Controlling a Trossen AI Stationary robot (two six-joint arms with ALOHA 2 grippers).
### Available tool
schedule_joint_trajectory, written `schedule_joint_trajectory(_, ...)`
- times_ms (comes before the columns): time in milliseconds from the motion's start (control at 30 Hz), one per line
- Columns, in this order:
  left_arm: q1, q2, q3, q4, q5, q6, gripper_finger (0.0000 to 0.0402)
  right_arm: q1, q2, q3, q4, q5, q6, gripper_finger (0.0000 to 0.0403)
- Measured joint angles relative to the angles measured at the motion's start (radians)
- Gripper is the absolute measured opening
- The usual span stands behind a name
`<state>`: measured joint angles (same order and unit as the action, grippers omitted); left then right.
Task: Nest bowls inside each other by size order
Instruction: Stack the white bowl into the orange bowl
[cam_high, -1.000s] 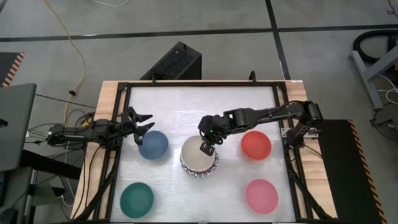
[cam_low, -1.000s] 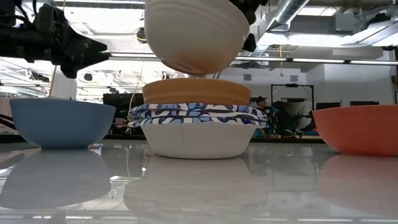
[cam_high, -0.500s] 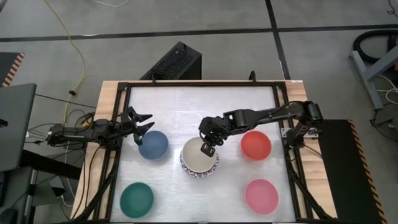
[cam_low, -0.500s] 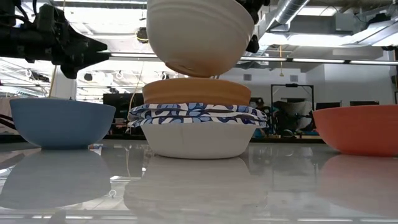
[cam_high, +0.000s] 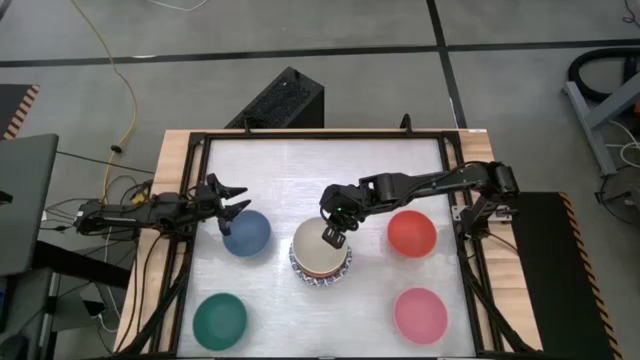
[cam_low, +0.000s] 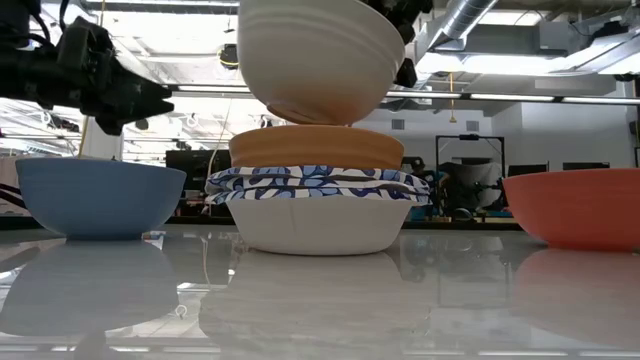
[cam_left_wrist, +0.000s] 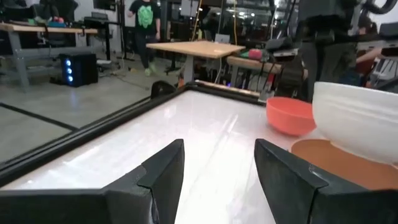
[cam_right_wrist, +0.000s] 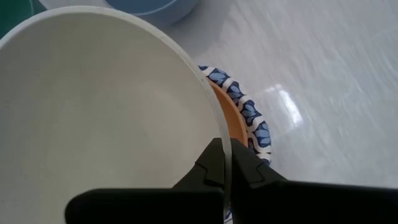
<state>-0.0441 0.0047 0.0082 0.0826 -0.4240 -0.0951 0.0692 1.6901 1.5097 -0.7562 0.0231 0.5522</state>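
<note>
Gripping cream bowl (cam_low: 318, 55) rim, right end effector (cam_high: 333, 236) hovers above orange bowl (cam_low: 317, 147); left end effector (cam_high: 232, 199) wide.

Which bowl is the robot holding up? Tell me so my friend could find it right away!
Look at the middle of the white table, where a stack of bowls stands. Just above that stack hangs the cream bowl, pinched by its rim in the right hand. It is the only bowl off the table, plain and pale, unlike the blue, green, red and pink ones around it.
</note>
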Motion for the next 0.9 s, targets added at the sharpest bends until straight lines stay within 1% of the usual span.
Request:
schedule_joint_trajectory(433, 0.0, 0.002, -0.001, 0.001, 0.019, 0.001, 0.0185, -0.001, 0.059, 0.0, -0.004, -0.011, -0.006, 0.0013)
schedule_joint_trajectory(900, 0.0, 0.002, -0.002, 0.002, 0.018, 0.001, 0.0185, -0.009, 0.066, 0.0, -0.025, -0.051, -0.024, 0.0013)
